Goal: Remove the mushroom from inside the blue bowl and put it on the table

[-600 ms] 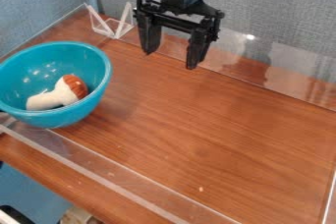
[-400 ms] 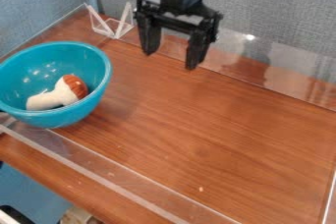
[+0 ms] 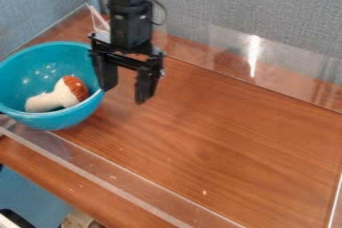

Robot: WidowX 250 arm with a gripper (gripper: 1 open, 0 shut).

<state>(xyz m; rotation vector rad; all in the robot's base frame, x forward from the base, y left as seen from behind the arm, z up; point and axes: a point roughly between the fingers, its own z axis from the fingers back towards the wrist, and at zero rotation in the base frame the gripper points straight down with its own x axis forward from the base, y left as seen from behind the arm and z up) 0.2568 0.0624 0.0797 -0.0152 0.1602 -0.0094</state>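
Camera: bowl [image 3: 51,120] cut off at left edge.

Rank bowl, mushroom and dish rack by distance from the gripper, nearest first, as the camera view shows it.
1. Blue bowl: its right rim is right beside the open gripper, on the image-left side.
2. Mushroom: inside the bowl, farther image-left.

White wire rack: behind the gripper; too close to call against the mushroom.
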